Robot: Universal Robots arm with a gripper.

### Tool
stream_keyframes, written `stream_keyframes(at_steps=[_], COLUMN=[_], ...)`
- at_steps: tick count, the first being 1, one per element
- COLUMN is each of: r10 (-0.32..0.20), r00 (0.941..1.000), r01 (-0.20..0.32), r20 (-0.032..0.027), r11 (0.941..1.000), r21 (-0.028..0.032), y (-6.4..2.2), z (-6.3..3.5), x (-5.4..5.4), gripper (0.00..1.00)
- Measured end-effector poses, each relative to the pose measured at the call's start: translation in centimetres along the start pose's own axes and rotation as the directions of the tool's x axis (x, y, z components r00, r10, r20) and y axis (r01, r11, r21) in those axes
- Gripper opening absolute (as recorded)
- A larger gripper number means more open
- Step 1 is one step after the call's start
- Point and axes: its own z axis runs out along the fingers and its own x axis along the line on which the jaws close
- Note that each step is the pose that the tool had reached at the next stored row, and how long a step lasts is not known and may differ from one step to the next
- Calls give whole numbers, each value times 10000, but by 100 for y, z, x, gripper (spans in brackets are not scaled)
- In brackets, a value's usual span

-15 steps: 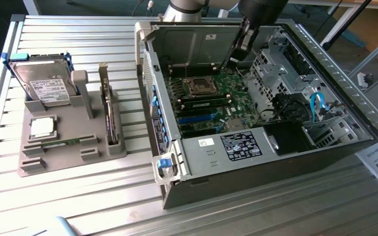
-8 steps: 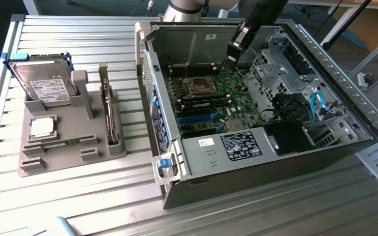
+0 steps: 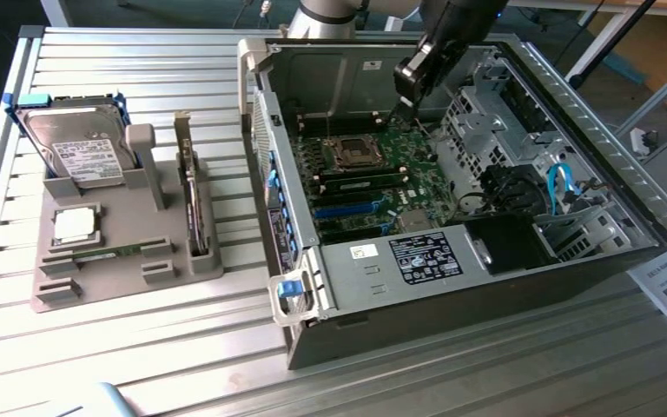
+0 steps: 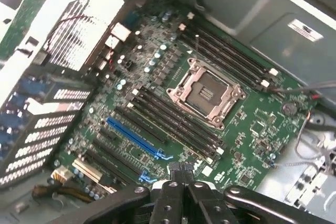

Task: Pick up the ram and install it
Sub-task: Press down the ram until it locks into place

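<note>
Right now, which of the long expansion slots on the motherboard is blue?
The blue slot is the first one beside the bank of black memory slots, on the side away from the CPU socket. The expansion slots just beyond it have black bodies.

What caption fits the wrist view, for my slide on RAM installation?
Shut gripper hovering above the motherboard, near the empty CPU socket and RAM slots.
</note>
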Motion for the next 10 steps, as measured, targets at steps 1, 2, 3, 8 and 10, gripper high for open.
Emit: stream_keyframes(at_steps=[1, 2, 3, 8, 10], r10=[426, 721, 981, 2095, 2552], r00=[9991, 9974, 9952, 9778, 9669], r01=[-426, -721, -981, -2095, -2551], r20=[12, 19, 25, 48, 57], r11=[9991, 9974, 9952, 9778, 9668], r21=[-20, -35, -47, -104, -129], y=[0, 0, 0, 0, 0], z=[0, 0, 0, 0, 0], x=[0, 0, 0, 0, 0], gripper=[10, 10, 10, 10, 10])
